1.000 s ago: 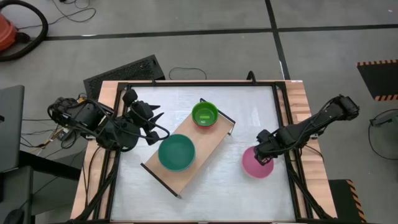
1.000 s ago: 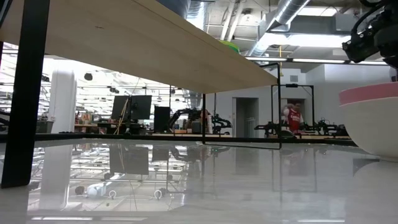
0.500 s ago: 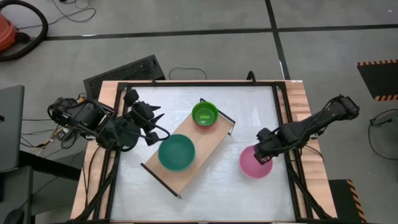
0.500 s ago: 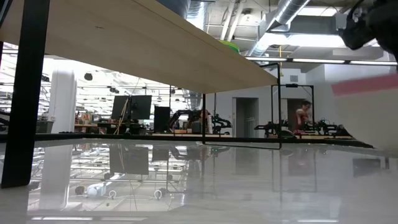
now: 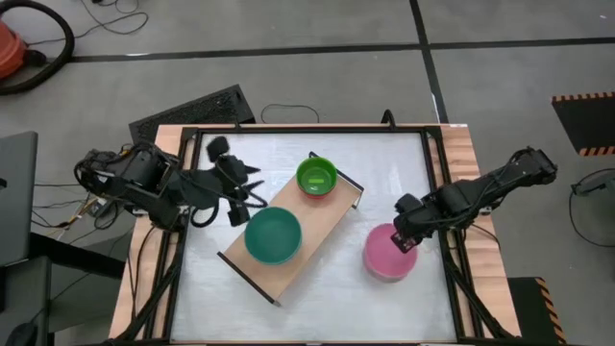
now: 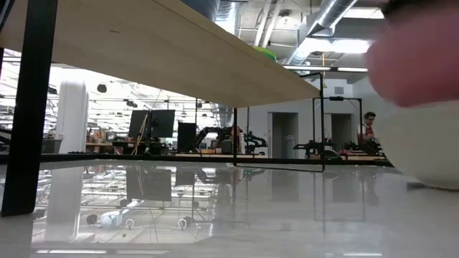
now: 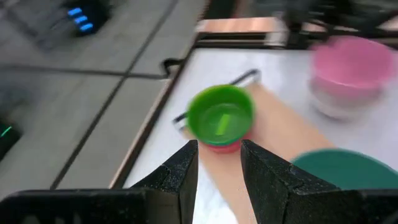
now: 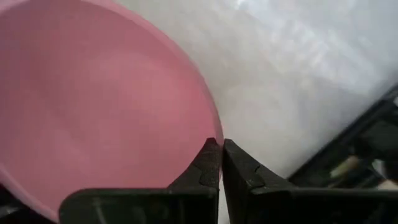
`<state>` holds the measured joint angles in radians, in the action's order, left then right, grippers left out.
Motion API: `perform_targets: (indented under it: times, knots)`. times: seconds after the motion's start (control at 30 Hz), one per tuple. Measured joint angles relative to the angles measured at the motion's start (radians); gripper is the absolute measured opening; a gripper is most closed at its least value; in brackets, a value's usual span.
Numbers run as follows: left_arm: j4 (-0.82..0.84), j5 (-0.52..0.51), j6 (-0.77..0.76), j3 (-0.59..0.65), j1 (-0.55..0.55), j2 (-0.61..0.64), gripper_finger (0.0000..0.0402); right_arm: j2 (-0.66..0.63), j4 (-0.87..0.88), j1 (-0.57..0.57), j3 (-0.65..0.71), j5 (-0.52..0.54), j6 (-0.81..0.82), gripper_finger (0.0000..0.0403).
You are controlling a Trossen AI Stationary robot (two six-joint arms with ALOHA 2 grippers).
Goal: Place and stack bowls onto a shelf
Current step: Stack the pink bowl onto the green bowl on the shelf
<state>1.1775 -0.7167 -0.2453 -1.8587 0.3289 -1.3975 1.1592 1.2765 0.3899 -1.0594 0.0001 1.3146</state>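
The shelf lies slantwise on the white table. On it stand a teal bowl and, at the far end, a lime green bowl nested in a red one. To the right, my right gripper is shut on a pink bowl, raised above a cream white bowl that rests on the table. My left gripper hangs open and empty left of the shelf, pointing toward the green bowl. My right gripper pinches the pink bowl's rim on its right side, one finger inside the bowl and one outside. The fingers come from above, pointing steeply down. The bowl hangs raised over the white bowl; whether it is clear of it, I cannot tell.
Black frame rails and wooden strips border the table on both sides. White table top lies free near the front edge. In the low view the shelf board spans overhead on a black leg; a person stands far behind.
My right gripper has risen and drifted a little toward the table's left, still shut on the pink bowl's rim. The pink bowl has come up off the white bowl, which has stayed on the table. My left gripper has turned slightly toward the green bowl.
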Motion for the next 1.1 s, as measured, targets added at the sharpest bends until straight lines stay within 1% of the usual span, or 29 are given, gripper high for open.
perform_targets:
  times: [0.07,0.2,0.3,0.37,0.43,0.5,0.57,0.63,0.7,0.8,0.9,1.1]
  knots:
    - [-0.054,0.065,0.115,0.000,-0.010,-0.011,0.0109,-0.009,-0.017,-0.024,-0.005,-0.039,-0.003,0.0025]
    - [-0.168,0.211,0.399,0.000,-0.025,-0.051,0.0109,-0.030,-0.009,-0.042,-0.078,-0.051,-0.026,0.0025]
    - [-0.263,0.353,0.597,-0.002,-0.078,-0.075,0.0109,-0.036,0.011,-0.068,-0.177,-0.049,-0.071,0.0025]
    - [-0.309,0.451,0.677,-0.004,-0.123,-0.079,0.0109,-0.034,0.045,-0.093,-0.245,-0.045,-0.106,0.0025]
    - [-0.374,0.530,0.698,-0.006,-0.178,-0.092,0.0109,-0.032,0.065,-0.112,-0.308,-0.043,-0.134,0.0025]
    - [-0.415,0.569,0.687,-0.005,-0.216,-0.098,0.0109,-0.032,0.066,-0.127,-0.367,-0.039,-0.166,0.0025]
    - [-0.452,0.615,0.680,-0.003,-0.244,-0.103,0.0109,-0.029,0.081,-0.140,-0.416,-0.019,-0.192,0.0025]
    - [-0.506,0.659,0.707,-0.005,-0.264,-0.110,0.0109,-0.024,0.093,-0.159,-0.457,-0.007,-0.210,0.0025]
    - [-0.507,0.688,0.752,-0.005,-0.268,-0.111,0.0109,-0.015,0.112,-0.175,-0.486,-0.002,-0.224,0.0025]
    - [-0.521,0.722,0.806,-0.005,-0.266,-0.128,0.0109,-0.005,0.128,-0.206,-0.509,-0.006,-0.265,0.0025]
    - [-0.523,0.750,0.810,-0.005,-0.267,-0.155,0.0109,0.022,0.140,-0.250,-0.509,-0.028,-0.305,0.0025]
    - [-0.501,0.789,0.836,-0.005,-0.268,-0.201,0.0109,0.097,0.104,-0.330,-0.510,-0.108,-0.431,0.0025]
